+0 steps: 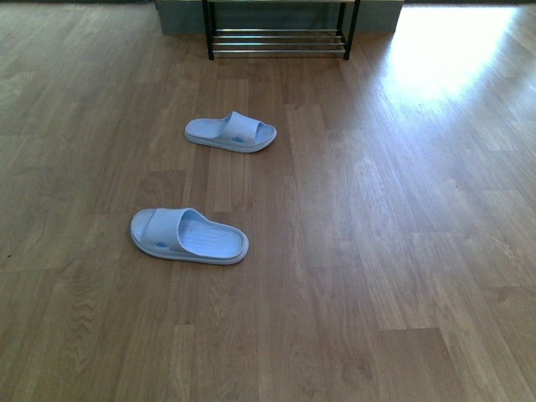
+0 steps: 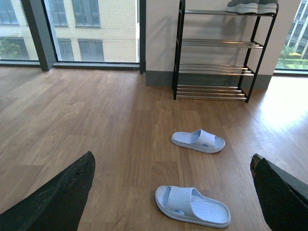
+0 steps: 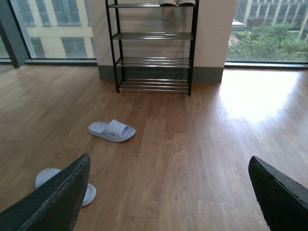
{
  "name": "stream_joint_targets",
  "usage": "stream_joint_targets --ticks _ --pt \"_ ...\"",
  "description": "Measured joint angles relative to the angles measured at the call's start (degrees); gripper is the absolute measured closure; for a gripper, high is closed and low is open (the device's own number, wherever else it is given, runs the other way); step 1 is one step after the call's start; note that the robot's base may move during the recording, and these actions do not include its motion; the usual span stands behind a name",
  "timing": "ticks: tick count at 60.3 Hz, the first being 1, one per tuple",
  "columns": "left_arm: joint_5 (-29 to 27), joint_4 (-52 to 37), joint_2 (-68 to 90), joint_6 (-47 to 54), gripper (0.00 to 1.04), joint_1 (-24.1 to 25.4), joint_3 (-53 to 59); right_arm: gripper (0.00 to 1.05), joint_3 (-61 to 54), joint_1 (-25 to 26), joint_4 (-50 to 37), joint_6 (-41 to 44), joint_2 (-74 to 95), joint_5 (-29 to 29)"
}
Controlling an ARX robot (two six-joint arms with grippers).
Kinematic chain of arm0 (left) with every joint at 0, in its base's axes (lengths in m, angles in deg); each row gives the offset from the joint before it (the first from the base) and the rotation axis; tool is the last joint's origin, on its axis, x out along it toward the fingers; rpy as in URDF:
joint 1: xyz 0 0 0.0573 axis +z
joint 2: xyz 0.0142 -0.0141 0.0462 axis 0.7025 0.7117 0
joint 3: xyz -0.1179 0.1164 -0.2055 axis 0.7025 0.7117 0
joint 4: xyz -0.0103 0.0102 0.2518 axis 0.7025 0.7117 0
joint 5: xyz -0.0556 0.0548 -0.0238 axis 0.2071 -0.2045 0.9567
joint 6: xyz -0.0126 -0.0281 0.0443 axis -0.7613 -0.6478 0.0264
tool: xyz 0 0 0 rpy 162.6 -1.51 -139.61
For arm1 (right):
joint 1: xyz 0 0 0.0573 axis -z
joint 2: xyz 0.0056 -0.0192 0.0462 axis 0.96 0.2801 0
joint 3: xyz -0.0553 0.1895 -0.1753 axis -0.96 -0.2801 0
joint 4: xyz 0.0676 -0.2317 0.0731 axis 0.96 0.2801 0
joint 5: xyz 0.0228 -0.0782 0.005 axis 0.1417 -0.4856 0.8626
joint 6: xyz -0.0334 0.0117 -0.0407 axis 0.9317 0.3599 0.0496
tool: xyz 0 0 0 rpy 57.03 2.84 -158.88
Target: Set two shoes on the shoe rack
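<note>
Wide wooden floor (image 1: 402, 251) fills the front view, with a bright patch of sunlight (image 1: 452, 42) glaring in the upper right of the frame. At top centre stands the shoe rack (image 1: 279, 35), though only its lowest chrome rods and black legs make it into that picture. The left wrist view takes in more of the rack (image 2: 216, 43), tier over tier of shiny rods in a thin black frame against a pale wall, with big windows (image 2: 91, 29) either side. Now the left tool (image 2: 172, 156): its two dark fingers (image 2: 57, 197) are spread wide, nothing held between them. Same story for the right tool (image 3: 169, 158), fingers (image 3: 53, 202) parted wide and holding nothing. Neither arm shows in the front view. Down on the floor lie two pale blue slides, well apart. The near slide (image 1: 188, 236) sits left of centre in the front view, and the far slide (image 1: 230, 132) lies above it in the frame, closer to the rack but well short of it. And the two shoes (image 2: 250, 6), the grey sneakers with white soles, are up on the rack's top tier, side by side by a corner post, only partly in shot.
</note>
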Motion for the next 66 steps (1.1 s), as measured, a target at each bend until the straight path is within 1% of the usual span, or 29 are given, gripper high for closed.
stream_joint_targets --ticks 66 --pt "0.0 0.0 0.0 0.0 0.09 0.0 0.0 0.09 0.0 -0.02 0.0 0.0 0.0 0.0"
